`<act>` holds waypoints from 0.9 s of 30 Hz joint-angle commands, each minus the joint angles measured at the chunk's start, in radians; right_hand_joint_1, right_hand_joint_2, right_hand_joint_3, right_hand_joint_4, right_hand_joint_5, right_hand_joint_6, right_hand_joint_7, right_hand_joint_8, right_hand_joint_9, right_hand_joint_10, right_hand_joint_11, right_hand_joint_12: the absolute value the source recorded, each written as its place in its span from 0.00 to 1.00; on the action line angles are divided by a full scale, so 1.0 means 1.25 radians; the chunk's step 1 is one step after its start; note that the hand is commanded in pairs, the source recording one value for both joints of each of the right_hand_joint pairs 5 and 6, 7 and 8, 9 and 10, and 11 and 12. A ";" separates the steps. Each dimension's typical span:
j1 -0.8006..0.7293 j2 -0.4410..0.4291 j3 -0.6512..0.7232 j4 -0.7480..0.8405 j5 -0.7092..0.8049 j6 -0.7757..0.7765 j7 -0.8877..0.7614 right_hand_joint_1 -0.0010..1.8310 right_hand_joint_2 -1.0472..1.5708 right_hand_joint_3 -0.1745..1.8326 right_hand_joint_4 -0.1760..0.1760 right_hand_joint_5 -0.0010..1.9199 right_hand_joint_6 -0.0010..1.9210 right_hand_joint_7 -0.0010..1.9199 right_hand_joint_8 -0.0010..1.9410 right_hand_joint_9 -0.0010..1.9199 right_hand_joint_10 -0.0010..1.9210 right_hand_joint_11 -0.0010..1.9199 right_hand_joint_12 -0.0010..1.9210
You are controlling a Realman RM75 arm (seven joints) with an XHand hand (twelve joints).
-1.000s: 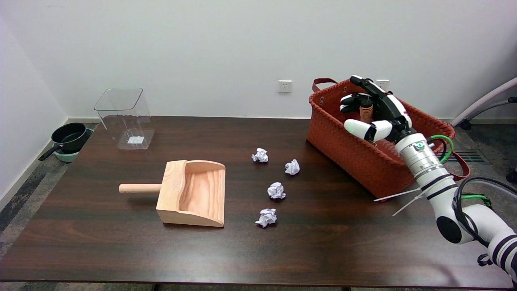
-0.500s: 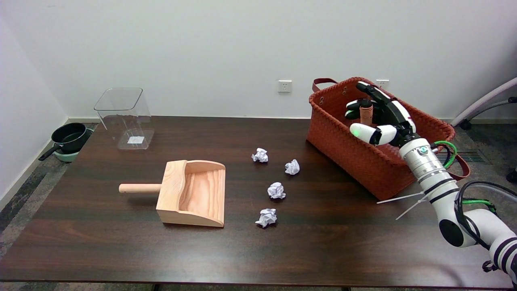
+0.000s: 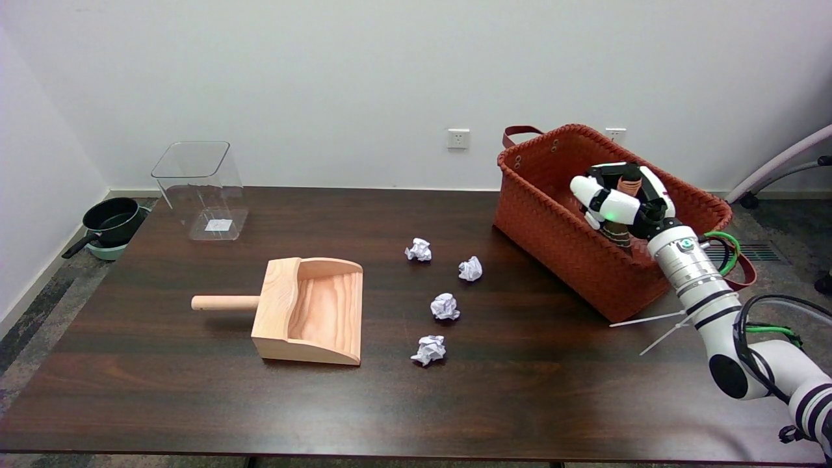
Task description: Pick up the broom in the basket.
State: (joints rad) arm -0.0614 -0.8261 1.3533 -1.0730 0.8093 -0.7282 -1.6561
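From the head view, the basket [image 3: 572, 240] sits at the far right corner of the surface [image 3: 520, 390], and the broom [image 3: 628, 187] stands inside it toward its right end, only the top of its brown handle and a darker stretch below showing above the woven wall. The right robot hand [image 3: 621, 201] has reached down into the basket and its fingers [image 3: 601, 201] are wrapped around the handle, so it looks clamped on the broom (how firmly cannot be judged from here, since the far side of the grasp is hidden). The lower part of the broom's head is out of sight below the rim, and nothing shows whether it rests on the basket floor. The step in hand appears to be closing and settling the grasp; the lift is not yet done. The next move likely calls for raising the broom straight up until its lower end clears the rim, without dragging it against the wall and tipping the basket. Elsewhere lie a dustpan [image 3: 309, 312] toward the left front, four paper balls [image 3: 444, 306] near the middle, and a clear bin [image 3: 201, 192] at the far left corner.
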 commanded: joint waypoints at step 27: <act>0.147 0.012 0.054 -0.047 0.019 0.022 -0.090 0.53 0.77 0.52 0.50 1.00 1.00 1.00 0.99 1.00 1.00 0.91 0.91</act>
State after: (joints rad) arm 0.0521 -0.8201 1.3602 -1.0591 0.8307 -0.7246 -1.6909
